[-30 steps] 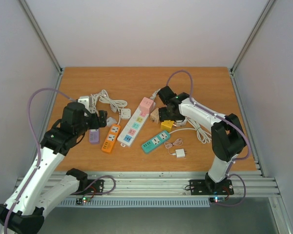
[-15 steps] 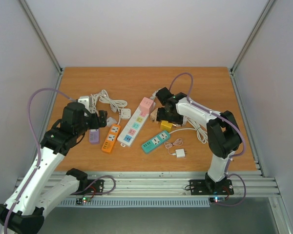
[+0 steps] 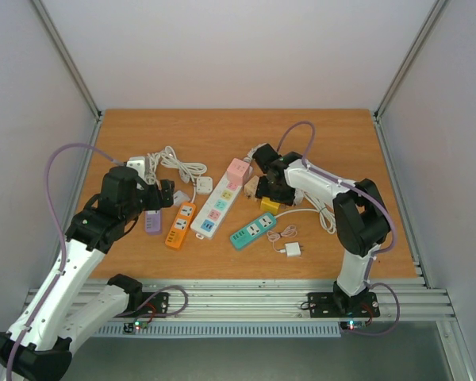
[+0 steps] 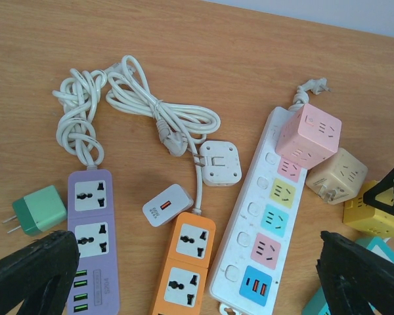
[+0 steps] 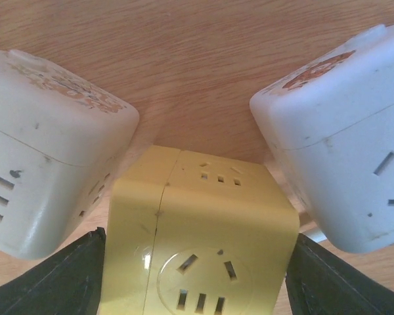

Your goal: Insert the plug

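Observation:
A yellow cube socket (image 5: 200, 243) sits on the table between my right gripper's fingers (image 5: 52, 282), which are closing on its two sides. It also shows in the top view (image 3: 270, 205). My right gripper (image 3: 266, 193) is low over it. My left gripper (image 3: 160, 196) is open and empty, hovering above the purple strip (image 4: 92, 243) and the orange strip (image 4: 187, 262). A green two-pin plug (image 4: 39, 209), a white charger (image 4: 167, 205) and a white corded plug (image 4: 218, 161) lie near them.
A long white strip (image 4: 266, 216) carries a pink cube (image 4: 308, 134). A beige cube (image 5: 52, 151) and a white cube (image 5: 341, 138) flank the yellow one closely. A teal strip (image 3: 252, 231), a small white charger (image 3: 292, 250) and coiled white cords (image 3: 178, 163) lie around.
My right gripper has moved slightly toward the front and come down onto the yellow cube. My left arm has not moved.

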